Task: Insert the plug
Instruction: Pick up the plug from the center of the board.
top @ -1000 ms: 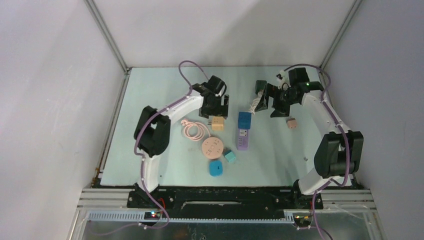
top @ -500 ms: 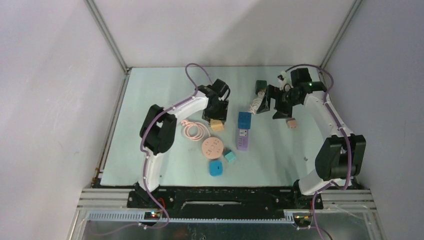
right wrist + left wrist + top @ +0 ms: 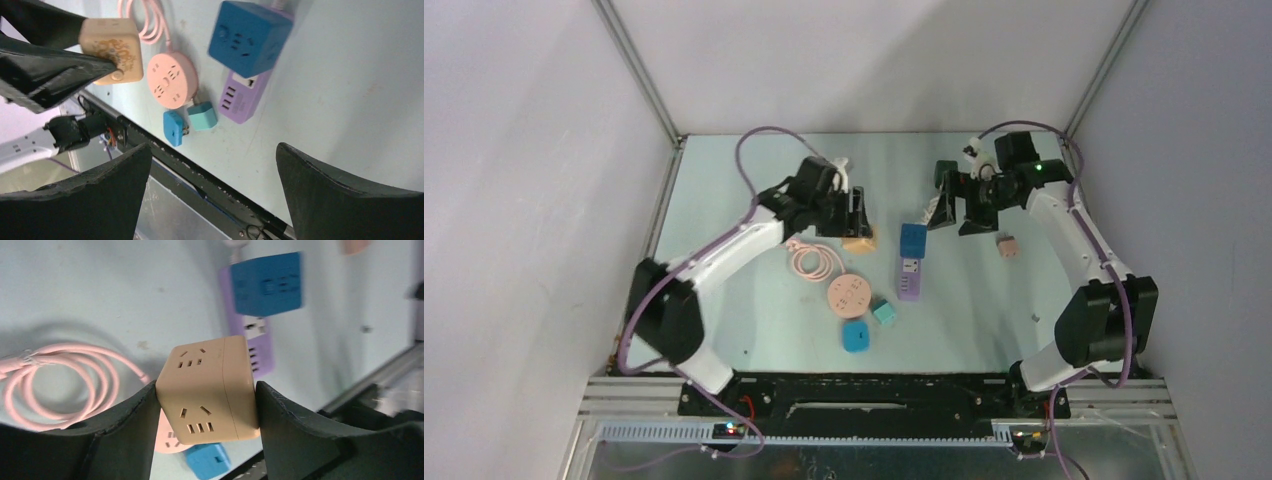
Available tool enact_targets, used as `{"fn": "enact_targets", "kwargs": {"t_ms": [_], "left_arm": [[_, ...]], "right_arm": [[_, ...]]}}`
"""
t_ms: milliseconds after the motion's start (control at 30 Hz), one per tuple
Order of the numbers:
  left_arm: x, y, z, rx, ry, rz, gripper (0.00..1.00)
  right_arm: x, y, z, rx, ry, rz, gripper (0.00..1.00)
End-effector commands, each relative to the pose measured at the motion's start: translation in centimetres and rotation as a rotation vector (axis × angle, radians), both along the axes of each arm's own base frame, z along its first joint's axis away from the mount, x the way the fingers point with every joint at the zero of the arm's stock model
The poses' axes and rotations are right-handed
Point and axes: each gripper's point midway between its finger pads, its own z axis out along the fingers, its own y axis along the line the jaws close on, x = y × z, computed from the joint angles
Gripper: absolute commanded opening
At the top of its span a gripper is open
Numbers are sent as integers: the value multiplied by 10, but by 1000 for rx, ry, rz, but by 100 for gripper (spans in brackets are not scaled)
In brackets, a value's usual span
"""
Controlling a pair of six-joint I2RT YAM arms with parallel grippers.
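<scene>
Cube [image 3: 207, 390] clamped tight in my left claw [image 3: 207, 407] near the table's [image 3: 724, 200] middle, while my right claw [image 3: 212, 152] hangs spread wide just right of the middle.

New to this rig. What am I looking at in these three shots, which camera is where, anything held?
Two white robot arms are bolted at the near edge of a pale table. The overhead picture looks down from behind them; the other two come from a camera on each wrist, so the dark shapes at the bottom are that arm's own fingers. The left gripper is clamped on a beige cube socket. The right gripper is open and empty. On the table lie a coiled pink cable, a round pink socket, a blue cube socket at one end of a purple power strip, a teal adapter and a blue plug.
</scene>
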Motion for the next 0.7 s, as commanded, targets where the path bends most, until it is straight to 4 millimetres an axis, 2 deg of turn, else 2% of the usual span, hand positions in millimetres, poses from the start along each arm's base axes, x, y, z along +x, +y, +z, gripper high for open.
{"fn": "enact_targets", "kwargs": {"t_ms": [0, 200, 333, 500, 667], "left_arm": [[-3, -18, 68, -367, -114, -42, 31], [-24, -16, 125, -686, -148, -94, 32], [-29, -11, 145, -810, -86, -80, 33], [-32, -7, 142, -852, 60, -42, 33], [-36, -8, 145, -939, 200, 1, 34]], "right_arm": [[-10, 31, 41, 77, -133, 133, 97], [-19, 58, 65, 175, -202, 239, 97], [-32, 75, 88, 253, -297, 351, 98], [-51, 91, 114, 299, -492, 523, 99], [-47, 97, 124, 294, -572, 532, 100]]}}
